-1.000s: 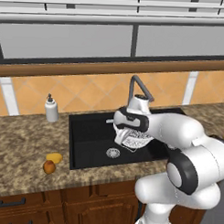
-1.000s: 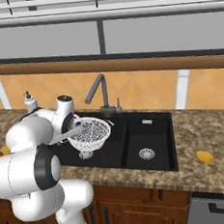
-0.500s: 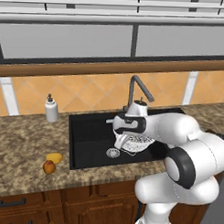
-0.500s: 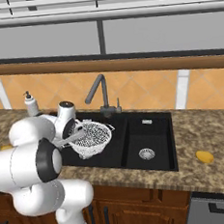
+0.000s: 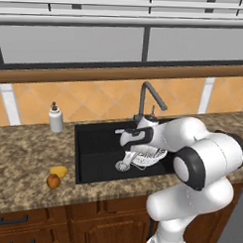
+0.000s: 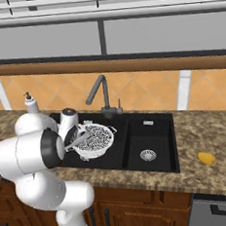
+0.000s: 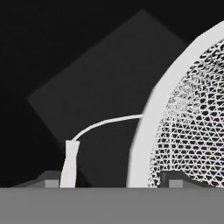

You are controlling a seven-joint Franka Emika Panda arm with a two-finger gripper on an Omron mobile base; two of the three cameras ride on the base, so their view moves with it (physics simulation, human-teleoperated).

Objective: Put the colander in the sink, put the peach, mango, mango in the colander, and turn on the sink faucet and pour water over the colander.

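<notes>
The claw [image 7: 114, 181] pinches the rim of the colander [image 6: 94, 140], holding it low inside the sink [image 6: 157, 124], left of the sink faucet [image 6: 101, 94]. No fruit is in the colander: peach [image 5: 53, 181] and one mango [image 5: 58, 171] lie on the counter [image 5: 23, 159] left of the sink, another mango [image 6: 205, 158] right of it. No water runs.

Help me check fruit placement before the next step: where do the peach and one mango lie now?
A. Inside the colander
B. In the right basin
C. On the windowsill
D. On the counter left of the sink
D: the peach and a mango lie together on the granite counter left of the sink, outside the colander.
</notes>
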